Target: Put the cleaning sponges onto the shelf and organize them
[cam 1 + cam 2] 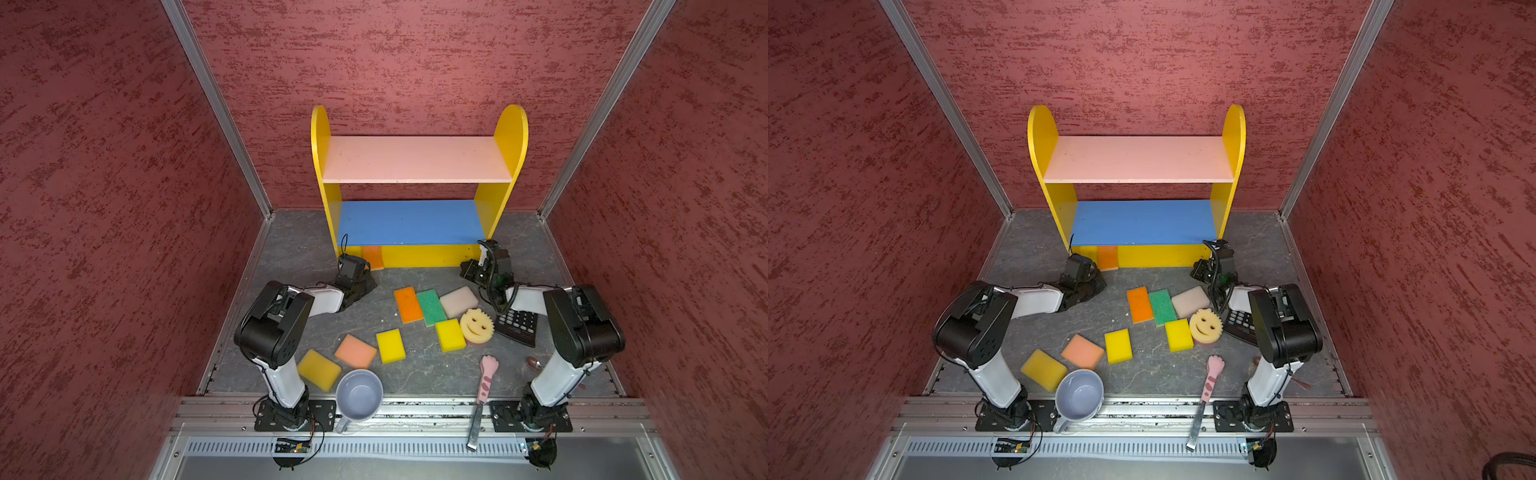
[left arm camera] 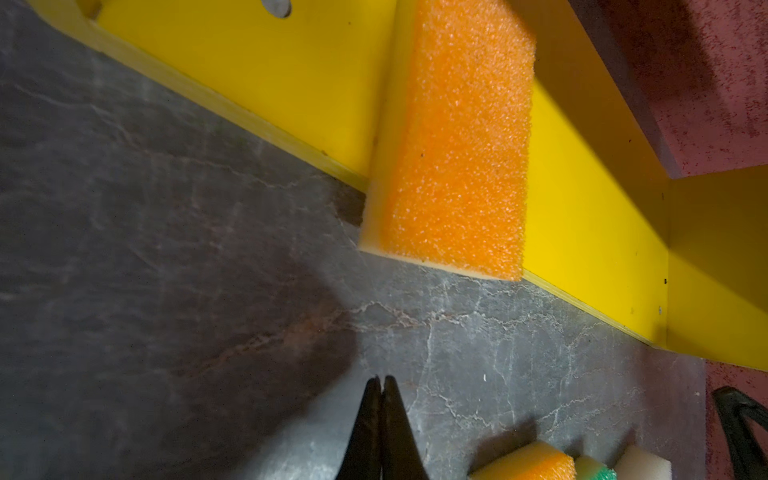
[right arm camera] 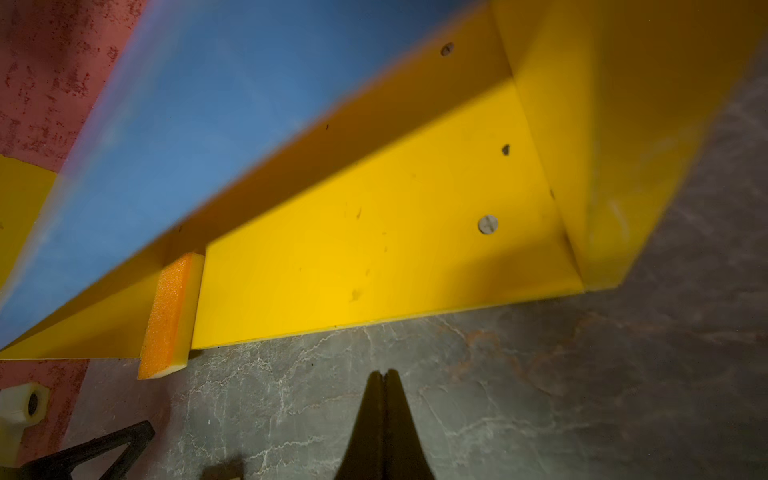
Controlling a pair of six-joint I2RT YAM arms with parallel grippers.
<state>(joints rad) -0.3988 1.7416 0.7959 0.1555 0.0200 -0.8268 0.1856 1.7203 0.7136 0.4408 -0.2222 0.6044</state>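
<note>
Left wrist view: one orange sponge (image 2: 453, 137) lies on the yellow bottom board of the shelf (image 2: 582, 232), near its left end, with one end overhanging the front edge. The left gripper (image 2: 381, 380) sits just in front of it, jaws pressed together, holding nothing. The right gripper (image 3: 384, 374) is by the shelf's right end, also closed and empty. In both top views the pink and blue boards are bare and eight loose sponges lie on the table (image 1: 299, 249) between the arms. My read: one is placed and we're between picks. Next move: open the jaws, grab a near block such as the second orange block (image 1: 408, 304), and set it beside the first. Maybe nudge the overhang in too.
</note>
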